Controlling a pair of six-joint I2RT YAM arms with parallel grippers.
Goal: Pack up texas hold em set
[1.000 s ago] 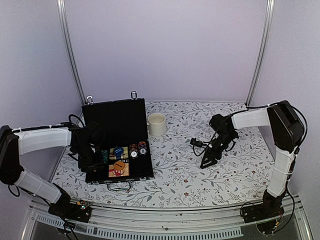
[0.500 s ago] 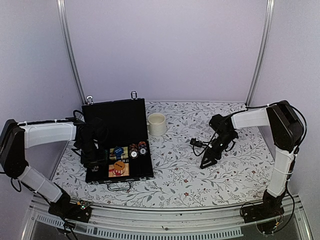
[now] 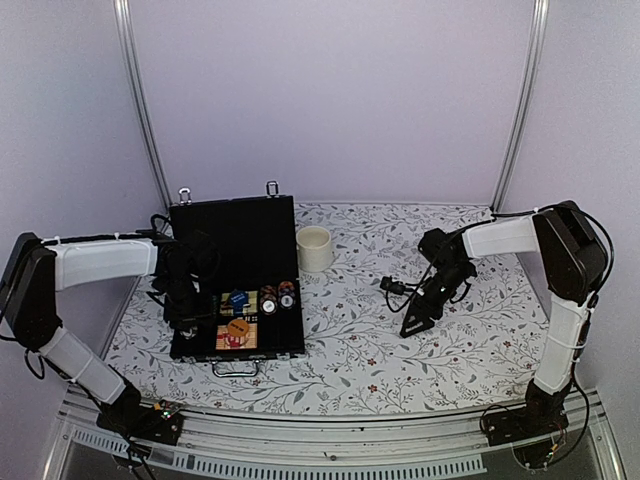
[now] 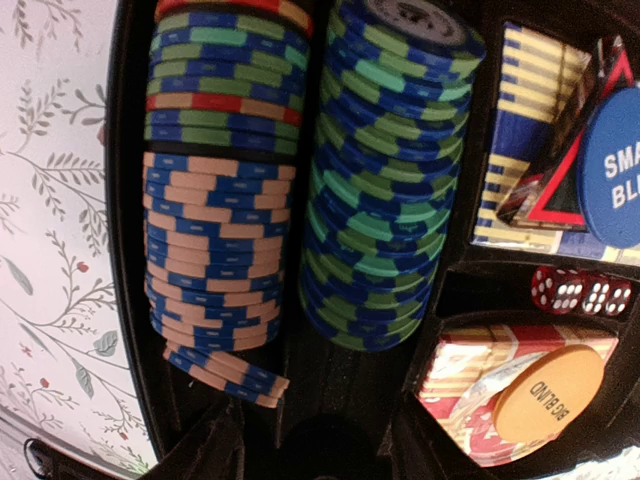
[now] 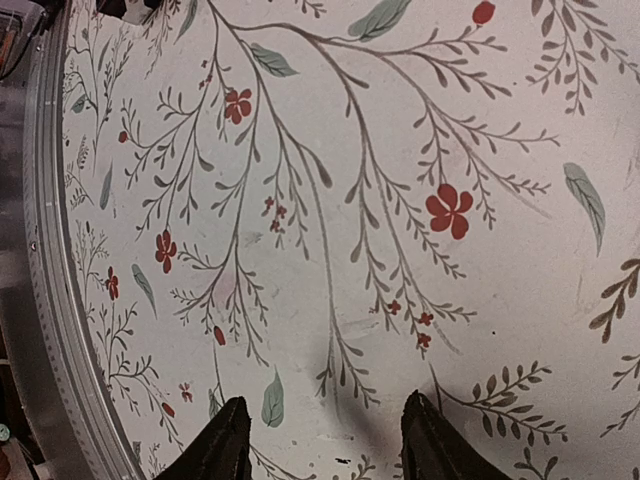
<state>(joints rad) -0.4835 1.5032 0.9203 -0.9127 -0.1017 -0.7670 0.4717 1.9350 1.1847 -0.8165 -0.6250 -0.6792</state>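
Note:
The black case (image 3: pixel 236 238) lies open at the left of the table, lid upright. In the left wrist view its tray holds a row of blue-and-tan chips (image 4: pixel 215 250) and a row of blue-and-green chips (image 4: pixel 385 180). Beside them lie a blue card deck (image 4: pixel 525 140) under a blue button (image 4: pixel 615 165), red dice (image 4: pixel 582 292), and a red deck (image 4: pixel 470 385) under an orange button (image 4: pixel 550 392). My left gripper (image 3: pixel 188 312) (image 4: pixel 315 440) hangs open over the near end of the chip rows, holding nothing. A few tan chips (image 4: pixel 225 375) lean loose there. My right gripper (image 3: pixel 412 326) (image 5: pixel 325 435) is open above bare cloth.
A cream mug (image 3: pixel 315 248) stands just right of the case lid. The case handle (image 3: pixel 232 369) points toward the table's near edge. A black cable (image 3: pixel 395 286) hangs beside the right wrist. The table's metal rim (image 5: pixel 50 300) shows at the left of the right wrist view.
My left arm has swung its forearm toward the back while its gripper stays over the case's chip side, jaws slightly narrower. The right arm has not moved.

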